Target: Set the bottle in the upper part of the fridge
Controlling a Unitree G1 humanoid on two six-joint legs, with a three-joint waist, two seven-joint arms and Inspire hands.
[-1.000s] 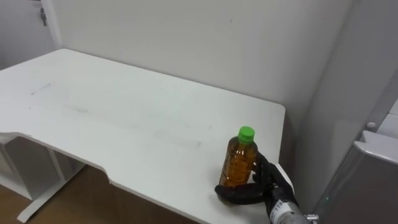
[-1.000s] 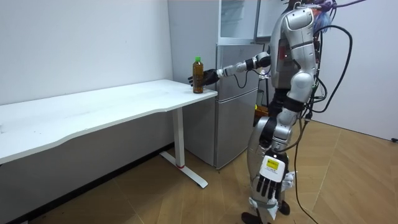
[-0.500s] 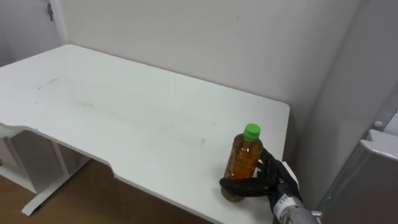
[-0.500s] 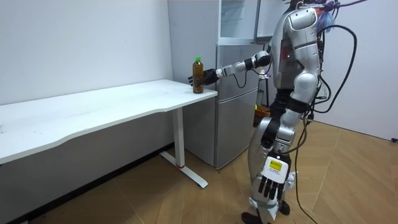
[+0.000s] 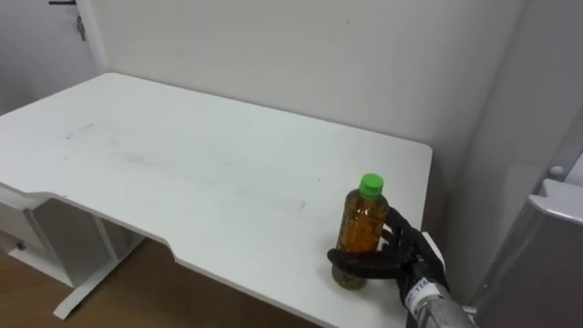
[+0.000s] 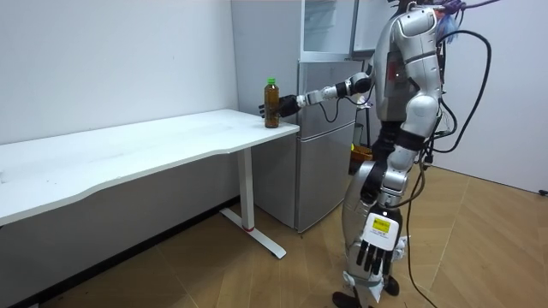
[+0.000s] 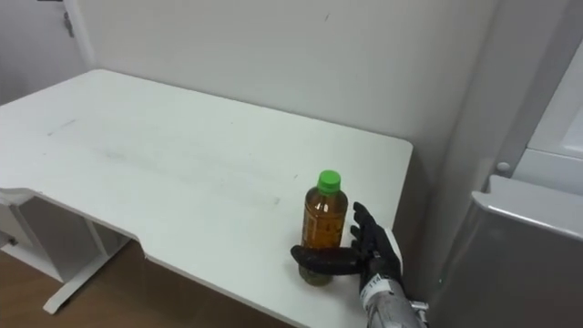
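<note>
Little has shifted but the view itself — the right hand (image 5: 412, 261) stays open at the lower part of the bottle (image 5: 363, 219), upright at the near right corner of the surface (image 5: 182, 155), beside the fridge (image 5: 542, 264) — while the left hand (image 6: 377, 253) hangs relaxed.

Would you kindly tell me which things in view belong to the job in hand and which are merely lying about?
Belonging to the job:
bottle, upright on the table
right robot hand, open at the bottle's lower part
fridge, beside the table

Merely about:
table, just bearing the bottle
left robot hand, hanging idle at the robot's side
</note>
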